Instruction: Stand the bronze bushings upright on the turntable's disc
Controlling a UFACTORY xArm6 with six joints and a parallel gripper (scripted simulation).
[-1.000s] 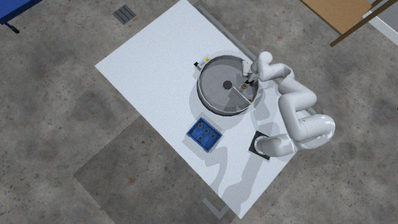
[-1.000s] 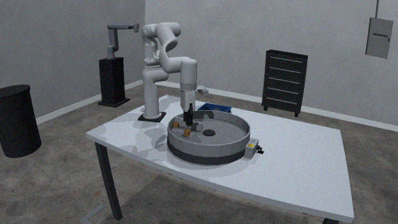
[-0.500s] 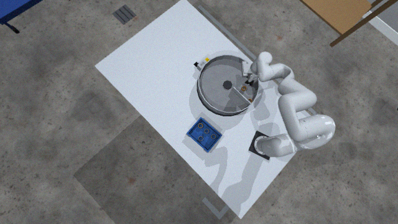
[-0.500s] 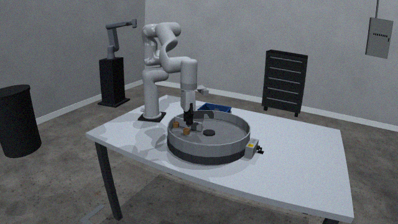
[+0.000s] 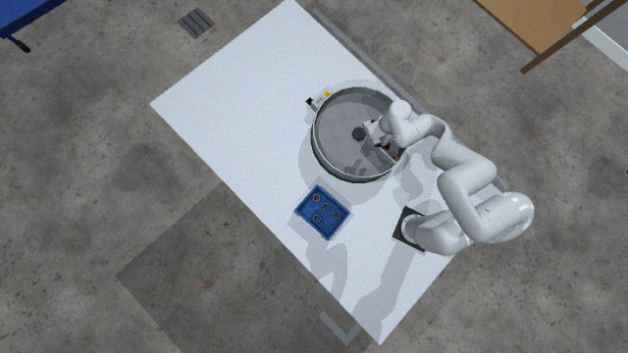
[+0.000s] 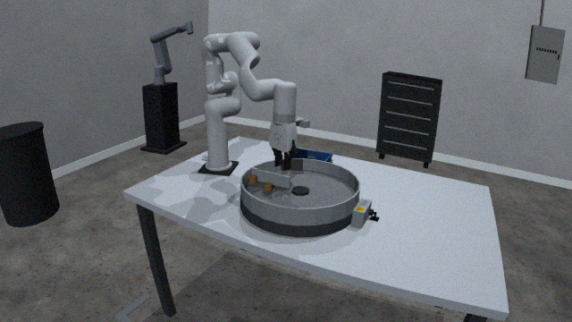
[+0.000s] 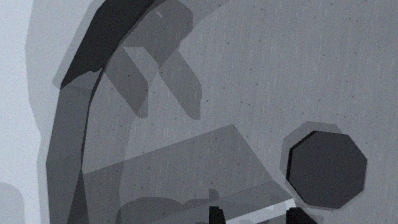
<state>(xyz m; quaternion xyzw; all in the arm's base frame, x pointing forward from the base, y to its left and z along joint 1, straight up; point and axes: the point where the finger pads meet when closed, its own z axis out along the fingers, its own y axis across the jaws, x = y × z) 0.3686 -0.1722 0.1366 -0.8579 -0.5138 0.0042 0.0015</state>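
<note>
My gripper (image 6: 283, 166) hangs above the turntable's disc (image 6: 313, 188), at the far end of an upright divider wall (image 6: 270, 177). In the wrist view only its two dark fingertips show at the bottom edge, apart, with nothing between them but the divider's pale top edge. Two bronze bushings (image 6: 253, 179) (image 6: 268, 186) stand upright on the disc in front of the divider, left of the gripper. The dark hub (image 6: 299, 190) (image 7: 327, 170) lies apart from them. The blue crate (image 5: 322, 212) holds several bushings; I cannot tell their colours.
The turntable has a raised grey rim (image 6: 340, 206) and a small control box (image 6: 362, 209) on its side. The crate (image 6: 315, 155) sits behind the turntable in the exterior view. My arm's base (image 6: 218, 167) stands on the table's left part.
</note>
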